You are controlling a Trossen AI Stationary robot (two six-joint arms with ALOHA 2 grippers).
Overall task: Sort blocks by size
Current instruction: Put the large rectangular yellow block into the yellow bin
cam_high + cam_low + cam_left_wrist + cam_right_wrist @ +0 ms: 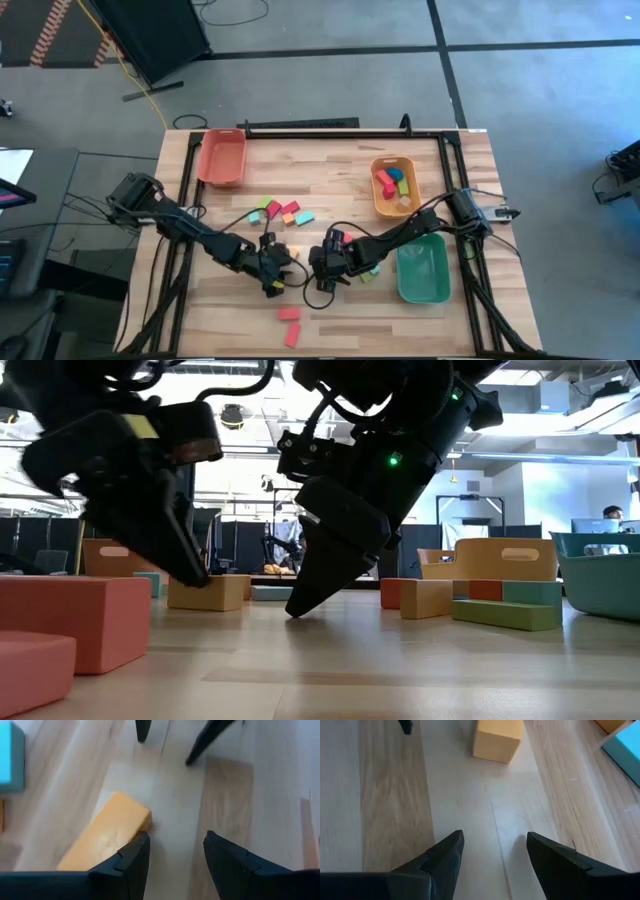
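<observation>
So the orange rectangular block (107, 837) lies just outside the left tool's (175, 852) empty half-open fingers; right tool (492, 852) wide, farther off.

Bright, even light falls from above on the table (330, 300), leaving only soft, faint shadows. In the low view the ceiling lights behind glare white, turning both arms into dark silhouettes, and the near pink block (75, 622) looks blurred.

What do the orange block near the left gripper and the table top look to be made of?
Orange block: probably foam or matte-painted wood; its faces look dull and faintly mottled, with softened edges. Table top: wood, lightly finished; it shows visible grain and joined planks.
</observation>
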